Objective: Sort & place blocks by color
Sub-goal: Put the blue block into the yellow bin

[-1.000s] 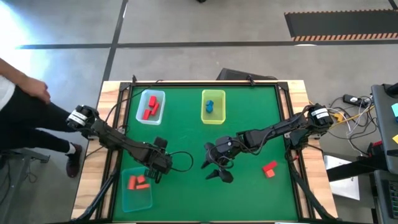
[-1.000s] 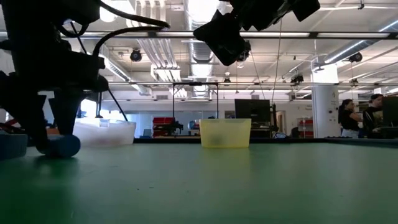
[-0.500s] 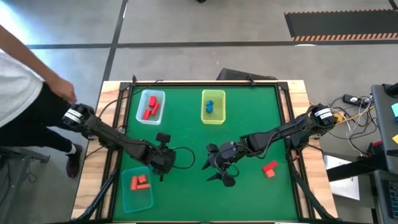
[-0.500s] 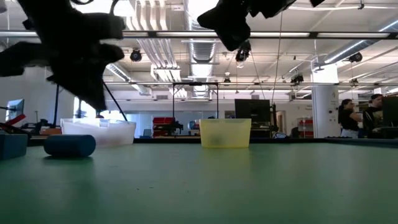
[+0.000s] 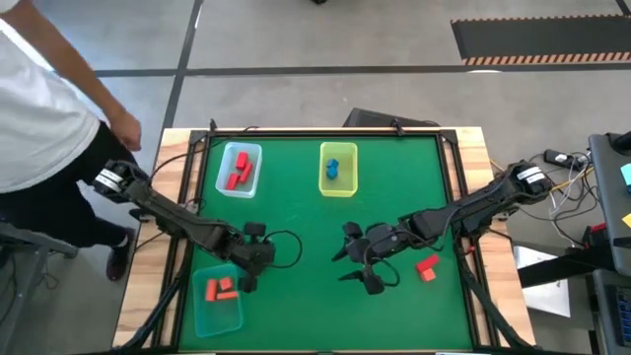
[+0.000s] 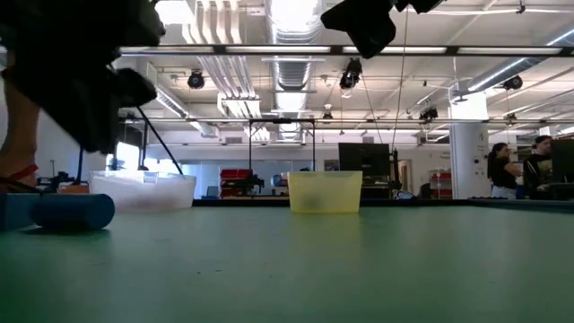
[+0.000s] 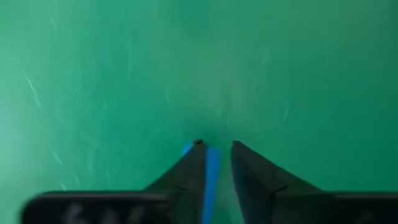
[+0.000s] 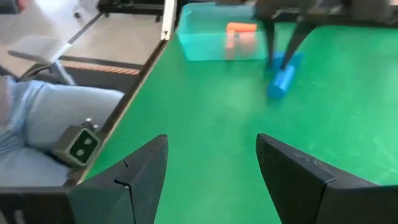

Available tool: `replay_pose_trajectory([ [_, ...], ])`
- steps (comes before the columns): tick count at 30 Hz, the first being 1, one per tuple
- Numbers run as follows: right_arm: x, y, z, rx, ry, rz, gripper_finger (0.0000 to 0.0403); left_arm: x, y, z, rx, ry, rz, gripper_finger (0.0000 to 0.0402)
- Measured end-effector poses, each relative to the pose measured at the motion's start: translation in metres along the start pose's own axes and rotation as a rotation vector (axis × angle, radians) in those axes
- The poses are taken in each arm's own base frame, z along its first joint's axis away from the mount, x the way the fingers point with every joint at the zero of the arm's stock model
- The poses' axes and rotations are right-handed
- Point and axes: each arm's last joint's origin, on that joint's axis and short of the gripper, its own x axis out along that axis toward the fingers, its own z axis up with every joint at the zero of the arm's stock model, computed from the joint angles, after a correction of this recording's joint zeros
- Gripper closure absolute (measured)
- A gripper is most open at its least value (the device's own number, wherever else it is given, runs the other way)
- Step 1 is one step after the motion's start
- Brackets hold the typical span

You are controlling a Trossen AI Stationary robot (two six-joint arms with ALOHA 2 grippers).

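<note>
— Since you have the overhead picture, what sits at its far left?

— At the upper left, a person in a white top stands just off the table. The left arm reaches in from that edge towards the lower middle.

— And its gripper?

— The left gripper is low over the green surface, just right of the teal tray in the lower left. That tray holds orange-red blocks.

— Is it grasping anything?

— A blue bar lies flat on the table below its tip, at the left edge of the level view. In the wrist picture blue shows in the narrow gap. The gripper is not clamped on the bar.

— Moving right?

— In the upper left of the green surface a pale blue tray holds red blocks. At upper middle, a yellow-green tray holds blue blocks.

— The other arm?

— It comes in from the right edge. The right gripper is just right of centre, lifted off the table, spread wide and holding nothing.

— Any blocks loose?

— Two red pieces lie touching on the table at lower right, near that arm. They look like a cube and a short bar, though they are small from above.
</note>
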Motion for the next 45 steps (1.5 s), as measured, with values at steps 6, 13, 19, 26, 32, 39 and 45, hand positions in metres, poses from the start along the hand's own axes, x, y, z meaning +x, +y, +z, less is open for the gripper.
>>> replay_pose_trajectory([
  [6,-0.005,-0.001,-0.005,-0.002,-0.037,-0.019,0.0172,0.014,-0.002,-0.009,-0.040,0.098,-0.007,0.0231],
  [13,-0.003,-0.001,-0.007,-0.002,-0.024,-0.029,0.0172,0.038,-0.006,-0.014,-0.009,0.207,-0.040,0.0166],
  [19,-0.002,-0.002,-0.008,-0.003,-0.021,-0.030,0.0172,0.051,-0.008,-0.018,-0.001,0.264,-0.041,0.0165],
  [26,-0.002,-0.002,-0.008,-0.005,-0.020,-0.031,0.0172,0.054,-0.007,-0.017,0.053,0.253,0.008,0.0229],
  [32,-0.009,-0.001,-0.004,-0.001,-0.036,-0.030,0.0172,0.053,-0.005,-0.016,0.087,0.231,0.046,0.0285],
  [39,-0.010,-0.001,-0.001,-0.089,-0.116,-0.128,0.0172,0.040,-0.002,-0.001,0.096,0.003,0.201,0.0285],
  [45,0.000,-0.005,-0.014,-0.146,-0.277,-0.175,0.0172,0.021,-0.008,0.032,0.147,-0.372,0.238,0.0285],
])
